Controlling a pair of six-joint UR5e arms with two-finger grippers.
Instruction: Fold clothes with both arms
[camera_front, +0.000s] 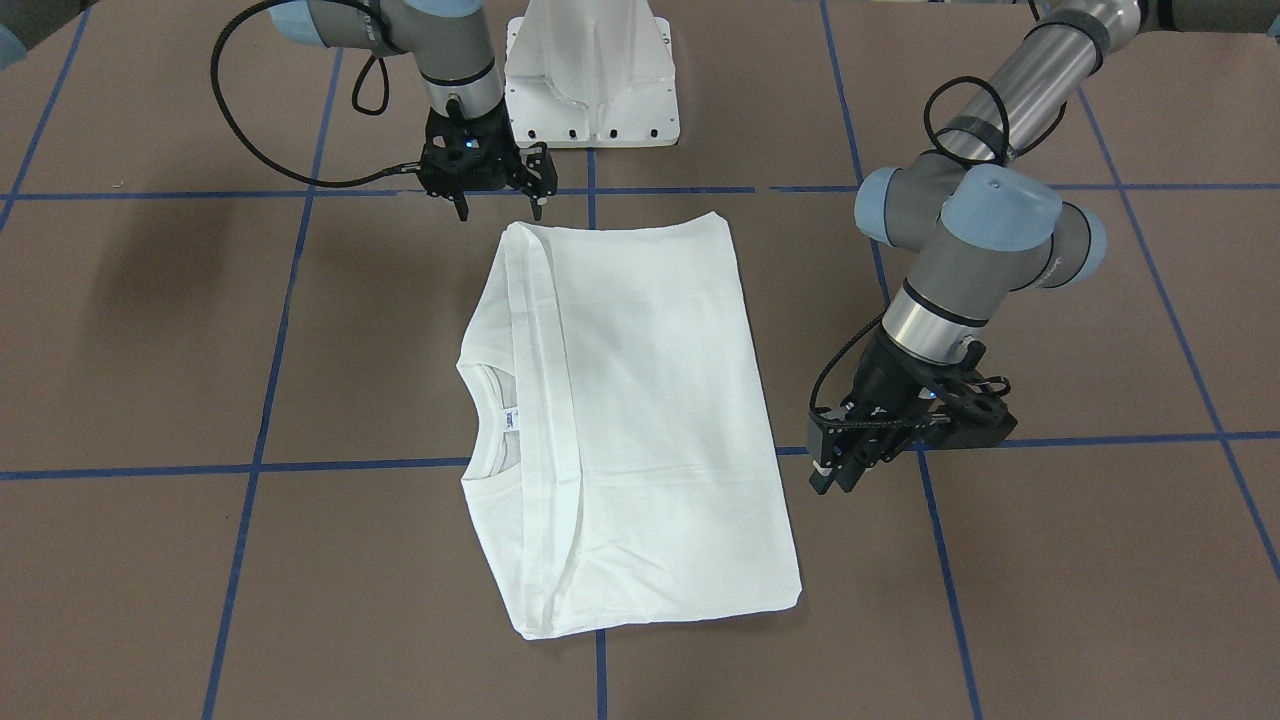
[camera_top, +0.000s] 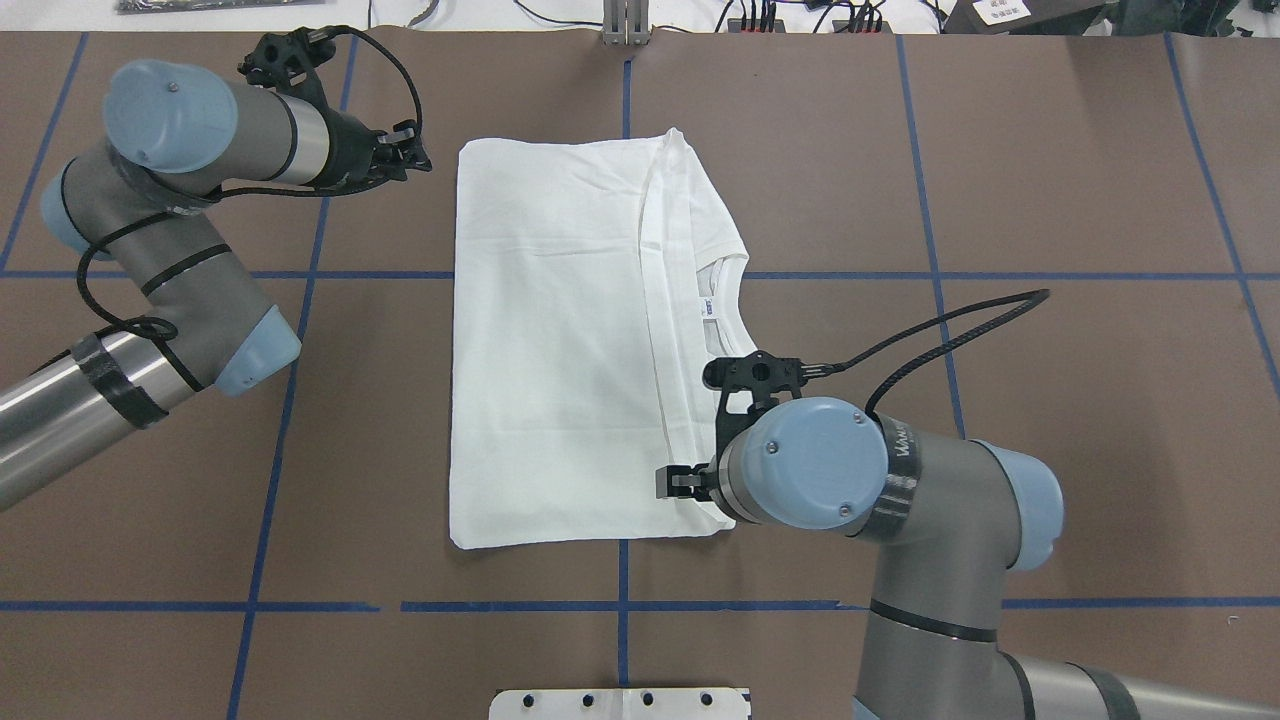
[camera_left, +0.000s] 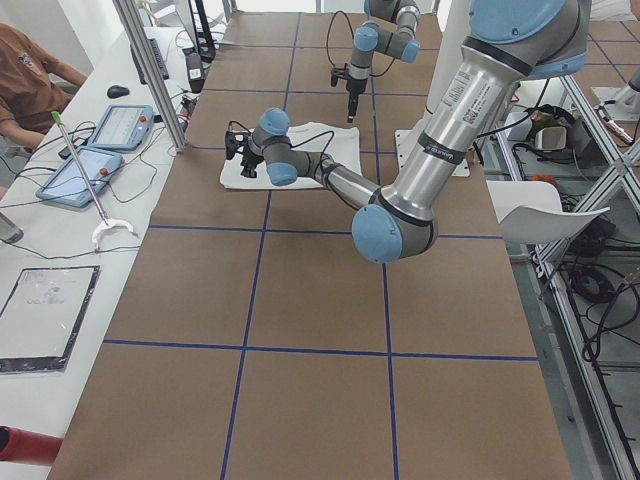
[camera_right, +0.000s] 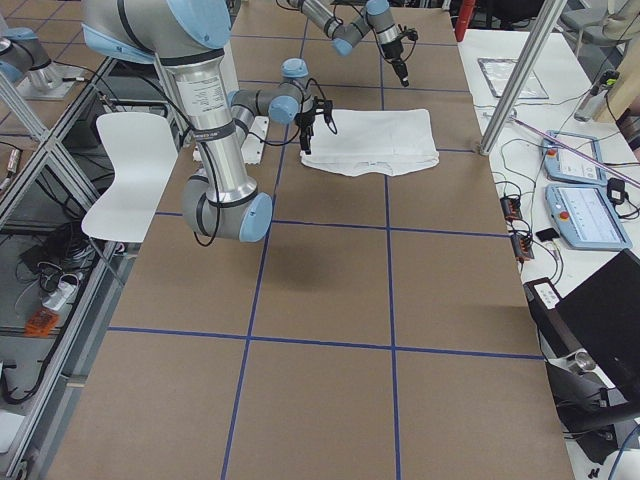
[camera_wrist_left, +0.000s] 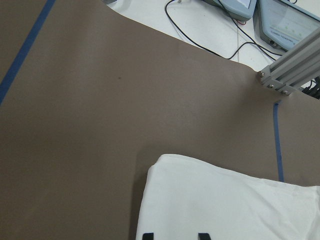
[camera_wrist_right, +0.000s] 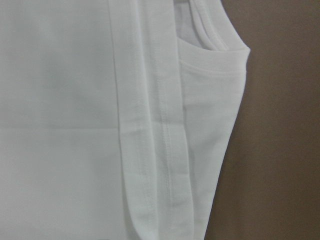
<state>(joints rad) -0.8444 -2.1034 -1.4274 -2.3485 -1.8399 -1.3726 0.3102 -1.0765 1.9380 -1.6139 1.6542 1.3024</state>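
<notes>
Folding looks midway: T-shirt (camera_front: 650, 400) lies halved on tabletop (camera_front: 150, 350); empty left end effector (camera_front: 835, 478), narrowly parted, and right end effector (camera_front: 500, 210), wide, likely grip its corners next.

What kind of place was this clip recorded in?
Probably a robotics lab: a brown table gridded with blue tape, teach pendants on a white side bench, and aluminium framing alongside.
</notes>
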